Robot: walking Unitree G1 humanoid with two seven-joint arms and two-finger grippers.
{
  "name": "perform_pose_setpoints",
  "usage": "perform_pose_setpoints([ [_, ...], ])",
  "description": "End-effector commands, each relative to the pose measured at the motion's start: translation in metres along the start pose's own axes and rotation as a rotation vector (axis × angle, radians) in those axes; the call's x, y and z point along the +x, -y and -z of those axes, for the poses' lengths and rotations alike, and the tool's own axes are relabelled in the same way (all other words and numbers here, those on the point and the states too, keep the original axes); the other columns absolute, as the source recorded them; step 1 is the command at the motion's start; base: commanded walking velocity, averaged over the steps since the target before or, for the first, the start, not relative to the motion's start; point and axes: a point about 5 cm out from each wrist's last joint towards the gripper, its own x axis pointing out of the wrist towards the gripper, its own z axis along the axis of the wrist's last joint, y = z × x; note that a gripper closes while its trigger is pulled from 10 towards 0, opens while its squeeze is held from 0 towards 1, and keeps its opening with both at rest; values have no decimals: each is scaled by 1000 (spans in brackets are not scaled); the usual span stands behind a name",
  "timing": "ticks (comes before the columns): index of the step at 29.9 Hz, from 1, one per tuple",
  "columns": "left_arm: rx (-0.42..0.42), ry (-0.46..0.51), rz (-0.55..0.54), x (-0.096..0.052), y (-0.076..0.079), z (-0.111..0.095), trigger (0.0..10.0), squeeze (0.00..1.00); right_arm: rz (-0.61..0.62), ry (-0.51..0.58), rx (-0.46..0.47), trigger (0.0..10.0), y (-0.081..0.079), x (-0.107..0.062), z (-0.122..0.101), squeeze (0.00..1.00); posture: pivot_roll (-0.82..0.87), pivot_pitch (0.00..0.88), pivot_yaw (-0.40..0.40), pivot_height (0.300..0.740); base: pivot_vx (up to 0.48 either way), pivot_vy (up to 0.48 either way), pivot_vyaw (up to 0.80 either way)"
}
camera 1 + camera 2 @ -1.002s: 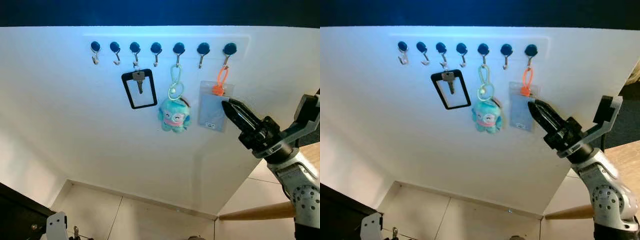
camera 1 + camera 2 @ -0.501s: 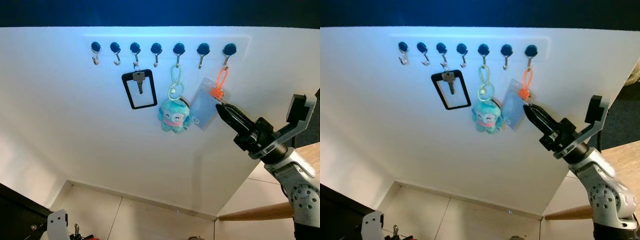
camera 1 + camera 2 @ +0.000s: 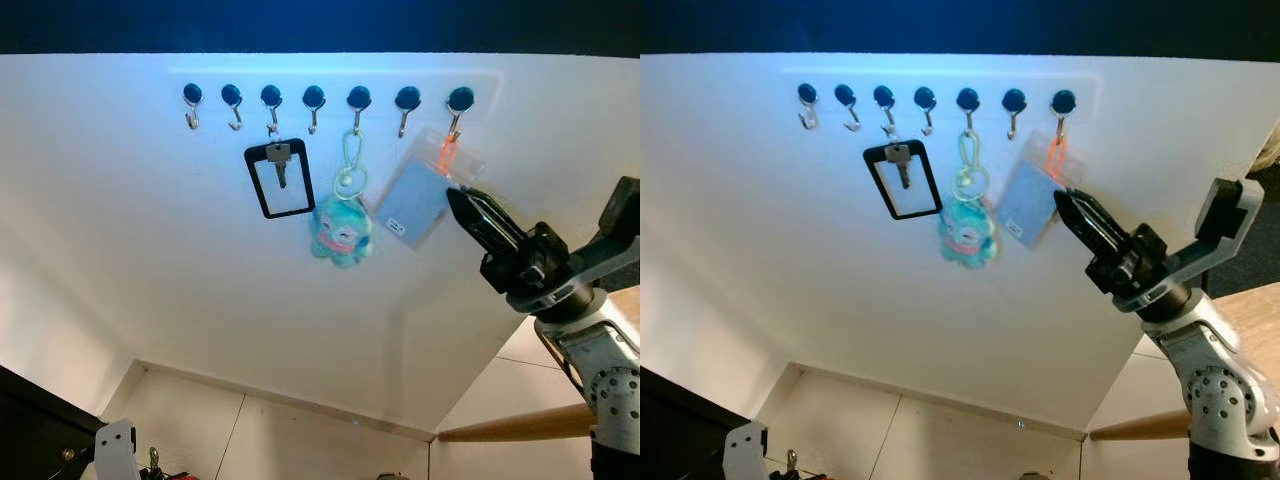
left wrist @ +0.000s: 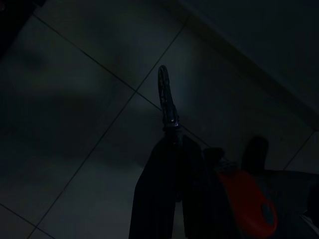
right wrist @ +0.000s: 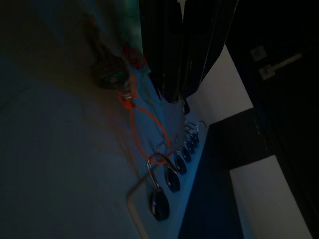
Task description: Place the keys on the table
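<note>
We see a white wall with a row of seven hooks near its top edge. A key with a black rectangular frame hangs from the third hook counting from the left end of the row. A turquoise plush toy hangs from the fifth hook on a pale green ring. A clear card holder on an orange cord hangs from the last hook at the right end, and it is tilted out to the left, its image blurred.

Our right gripper reaches up to the wall with its fingers pressed narrowly together, the tips just beside the orange cord and the top corner of the card holder; we cannot tell whether they touch it. The key hangs well apart from this gripper.

Our left gripper hangs over a dark tiled floor; we cannot tell its opening.
</note>
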Motion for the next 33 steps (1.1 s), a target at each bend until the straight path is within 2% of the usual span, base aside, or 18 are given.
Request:
perform_pose_setpoints([
  [1, -4, -19, -5, -1, -1, 6, 10000, 0, -29, 7, 4, 0, -5, 2, -1, 0, -172, 61, 97, 740, 0, 0, 0],
  [15, -4, -20, -2, -1, -1, 7, 10000, 0, -44, 4, 23, 0, -7, 1, 1, 0, -171, 67, 99, 740, 0, 0, 0],
  [20, -4, -21, 0, -1, 0, 7, 10000, 0, -85, 35, 29, 0, -13, 7, -5, 0, -171, 68, 98, 740, 0, 0, 0],
  [33, -6, -21, 3, -1, 1, 8, 10000, 0, -27, 36, -6, 0, -7, 14, -6, 0, -171, 72, 98, 740, 0, 0, 0],
])
